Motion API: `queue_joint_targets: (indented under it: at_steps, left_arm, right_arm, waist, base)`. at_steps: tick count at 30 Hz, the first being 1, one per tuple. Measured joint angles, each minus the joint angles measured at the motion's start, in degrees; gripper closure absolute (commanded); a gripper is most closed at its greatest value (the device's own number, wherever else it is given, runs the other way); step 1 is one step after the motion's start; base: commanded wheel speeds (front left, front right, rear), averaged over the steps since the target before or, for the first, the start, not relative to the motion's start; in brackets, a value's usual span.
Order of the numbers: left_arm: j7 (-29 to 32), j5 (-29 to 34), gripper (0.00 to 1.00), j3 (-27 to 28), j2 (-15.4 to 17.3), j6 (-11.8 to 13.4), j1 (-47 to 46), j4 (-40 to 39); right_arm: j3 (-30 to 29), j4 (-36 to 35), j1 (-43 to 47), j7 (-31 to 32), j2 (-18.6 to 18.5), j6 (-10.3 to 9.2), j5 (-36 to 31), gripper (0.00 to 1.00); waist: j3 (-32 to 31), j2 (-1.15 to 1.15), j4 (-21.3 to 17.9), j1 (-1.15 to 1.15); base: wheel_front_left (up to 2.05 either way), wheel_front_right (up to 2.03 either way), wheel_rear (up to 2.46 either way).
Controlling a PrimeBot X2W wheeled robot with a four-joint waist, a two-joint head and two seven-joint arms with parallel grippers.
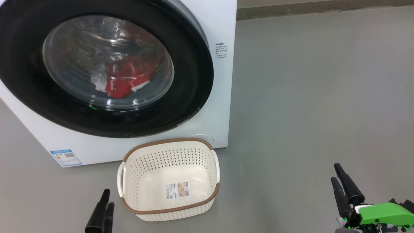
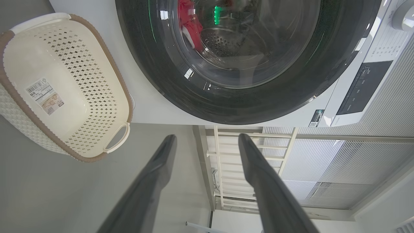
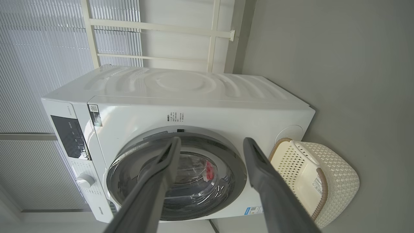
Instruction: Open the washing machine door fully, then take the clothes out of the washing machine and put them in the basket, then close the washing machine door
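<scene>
- The washing machine door (image 1: 194,81) looks slightly ajar, its free edge away from the front. No handle or recess can be made out on its glossy black rim. A finger set on that smooth rim would probably slide off rather than pull.
- A half-hearted pull could leave the door only part open. It would then stand in the way of any reach into the drum.
- The clothes (image 1: 126,76) lie behind the glass, low in the drum. Grabbed loosely, one red piece could be left behind or dropped short of the basket (image 1: 168,155).
- The basket sits just in front of the machine, under the door's lower right edge. A careless swing of either arm could knock it aside.
- The left gripper (image 2: 207,136) has its jaws spread wide with nothing between them. The door is ahead of and beyond the fingertips, well apart, and the basket is off to one side of the jaws.
- The right gripper (image 3: 212,139) is also spread wide and empty. The door is straight ahead between its fingers but far off, with the basket out past one finger.
- The washing machine (image 1: 223,106) stands on the grey floor (image 1: 307,97), and both sets of jaws are clear of it.
</scene>
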Motion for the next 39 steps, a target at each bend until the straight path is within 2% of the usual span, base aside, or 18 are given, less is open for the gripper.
queue_joint_targets:
  at_steps: [9,14,39]
  left_arm:
    - [-1.5,1.1,0.0,-0.7,-0.1,0.0,0.0,-0.2]
    - [-2.2,3.2,0.0,-0.9,0.0,0.0,0.0,-0.6]
    - [-6.3,24.1,0.0,-1.2,0.0,0.1,-0.5,-3.5]
  right_arm:
    - [1.8,-0.4,-0.3,-1.5,-0.3,0.0,-1.0,0.0]
    - [2.0,-0.6,-0.4,-2.2,-0.4,0.0,-4.1,0.0]
    - [5.4,-2.8,-1.7,-6.5,-0.7,0.0,-22.8,0.0]
  waist:
    - [0.0,0.0,-0.1,0.01]
    - [0.1,0.0,-0.1,0.01]
    - [0.4,0.0,-0.2,0.0]
  base:
    - [0.0,0.0,0.0]
    - [0.0,0.0,0.0]
    - [0.0,0.0,0.0]
